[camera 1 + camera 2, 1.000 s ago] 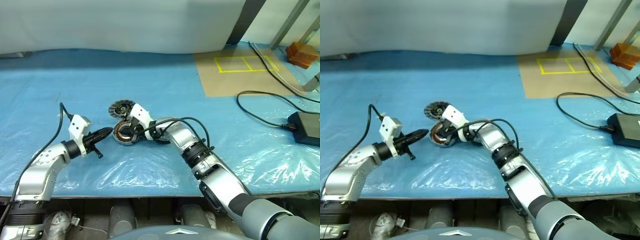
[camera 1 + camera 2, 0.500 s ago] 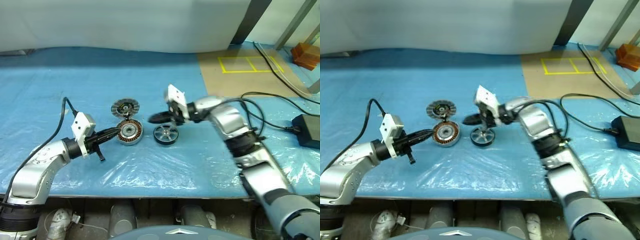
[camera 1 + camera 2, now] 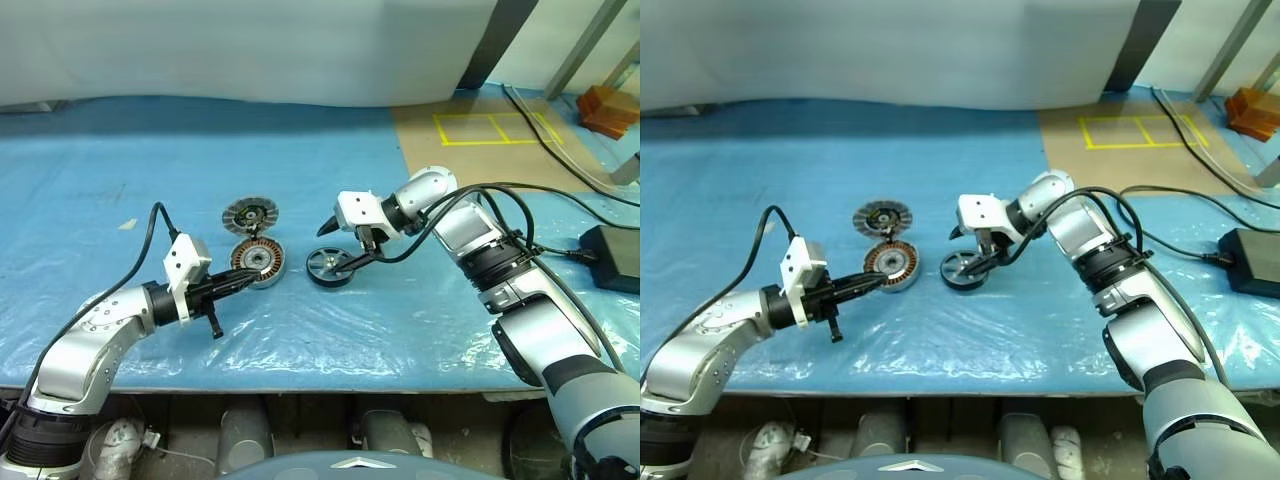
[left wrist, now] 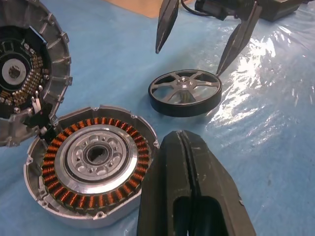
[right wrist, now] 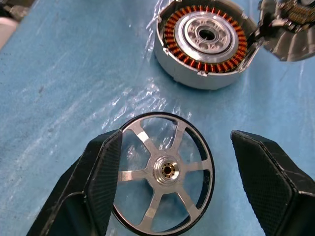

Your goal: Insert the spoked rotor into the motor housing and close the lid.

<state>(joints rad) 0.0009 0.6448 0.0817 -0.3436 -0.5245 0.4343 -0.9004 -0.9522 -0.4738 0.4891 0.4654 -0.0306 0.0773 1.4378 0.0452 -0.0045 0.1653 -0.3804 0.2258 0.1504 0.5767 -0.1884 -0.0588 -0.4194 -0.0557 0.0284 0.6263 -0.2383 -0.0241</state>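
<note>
Your right tool [image 3: 346,243] has swung from the motor housing [image 3: 257,262] to straddle the spoked rotor [image 3: 331,267], fingers spread for pickup; left tool [image 3: 237,282] clenched empty, hovering by the housing.

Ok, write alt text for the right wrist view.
The right hand hovers open over the spoked rotor, which lies flat on blue plastic sheeting. Beyond it sits the motor housing, copper windings exposed.
</note>
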